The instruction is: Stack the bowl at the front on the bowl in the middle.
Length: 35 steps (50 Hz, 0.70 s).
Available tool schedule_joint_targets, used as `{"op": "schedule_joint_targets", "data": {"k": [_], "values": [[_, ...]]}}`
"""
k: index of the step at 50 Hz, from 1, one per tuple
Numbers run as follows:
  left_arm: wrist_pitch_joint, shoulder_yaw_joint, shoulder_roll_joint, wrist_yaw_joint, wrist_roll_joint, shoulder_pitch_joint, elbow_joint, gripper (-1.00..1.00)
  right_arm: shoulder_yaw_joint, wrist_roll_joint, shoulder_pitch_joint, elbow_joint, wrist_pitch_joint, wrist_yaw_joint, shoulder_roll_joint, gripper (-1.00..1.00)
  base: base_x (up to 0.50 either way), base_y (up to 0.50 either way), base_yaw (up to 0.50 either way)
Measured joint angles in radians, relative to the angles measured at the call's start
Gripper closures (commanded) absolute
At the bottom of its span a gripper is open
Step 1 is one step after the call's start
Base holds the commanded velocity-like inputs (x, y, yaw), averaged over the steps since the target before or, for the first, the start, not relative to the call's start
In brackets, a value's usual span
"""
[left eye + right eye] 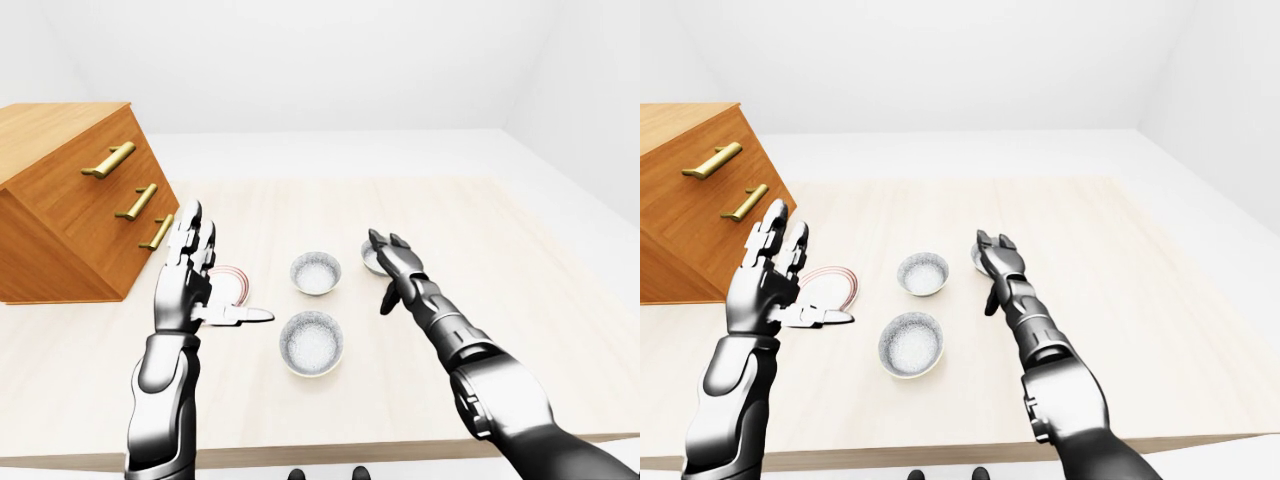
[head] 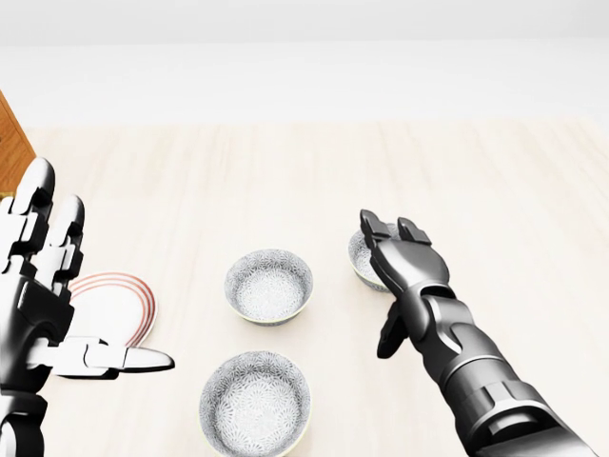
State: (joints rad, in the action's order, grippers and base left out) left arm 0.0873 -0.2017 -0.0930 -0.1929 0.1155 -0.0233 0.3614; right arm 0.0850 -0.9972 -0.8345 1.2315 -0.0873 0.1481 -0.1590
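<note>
3 bowls sat apart on the worktop (image 1: 480,230); the front bowl (image 2: 255,404) lay below the middle bowl (image 2: 269,286), unstacked. The left robot hand (image 2: 38,286) and right robot hand (image 2: 404,262) hovered open, empty, so grasping and stacking remained.

Head view: near bowl (image 2: 255,404) below mid bowl (image 2: 269,286); plate (image 2: 112,314) left.

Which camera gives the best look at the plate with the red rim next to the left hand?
The right-eye view: most of the plate shows beside the left hand. In the head view that hand covers the plate's left and lower parts; in the left-eye view a good part shows past the fingers.
</note>
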Motion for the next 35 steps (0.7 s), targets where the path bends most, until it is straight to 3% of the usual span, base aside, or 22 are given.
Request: {"op": "schedule_joint_targets", "data": {"k": [17,35], "values": [[0.0,-0.004,0.0,-0.008,0.003,0.01,-0.002,-1.0,0.016,-0.057,-0.002,0.036,0.008,-0.021,0.011,-1.0,0.0,0.0,0.0],[0.0,-0.018,-0.001,-0.016,0.011,0.018,-0.007,-1.0,0.011,-0.075,-0.018,0.073,0.067,-0.081,0.008,-1.0,0.0,0.0,0.0]]}}
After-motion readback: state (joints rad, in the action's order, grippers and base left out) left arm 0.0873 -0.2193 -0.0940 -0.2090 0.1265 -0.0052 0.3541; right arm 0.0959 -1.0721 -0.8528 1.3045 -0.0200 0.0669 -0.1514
